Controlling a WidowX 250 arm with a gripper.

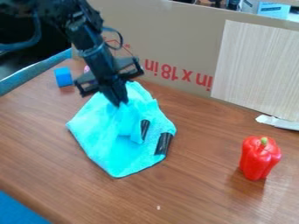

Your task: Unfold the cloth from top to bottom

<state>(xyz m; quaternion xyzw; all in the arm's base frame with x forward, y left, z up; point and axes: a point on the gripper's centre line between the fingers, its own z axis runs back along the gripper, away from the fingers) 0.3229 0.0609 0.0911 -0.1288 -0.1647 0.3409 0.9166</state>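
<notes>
You have the gripper (121, 103) over the upper part of the turquoise cloth (102, 142), its jaws drawn nearly together with a raised fold of the fabric pinched at their tips. The cloth lies on the brown wood-grain table (192, 192), left of the view's middle, its folded layers bunched below your grip and two black patches showing near its right edge. To your left in the view, behind the cloth, sits a blue cube (64, 77); well apart on the right stands a red toy bell pepper (259, 159), its green stem up
</notes>
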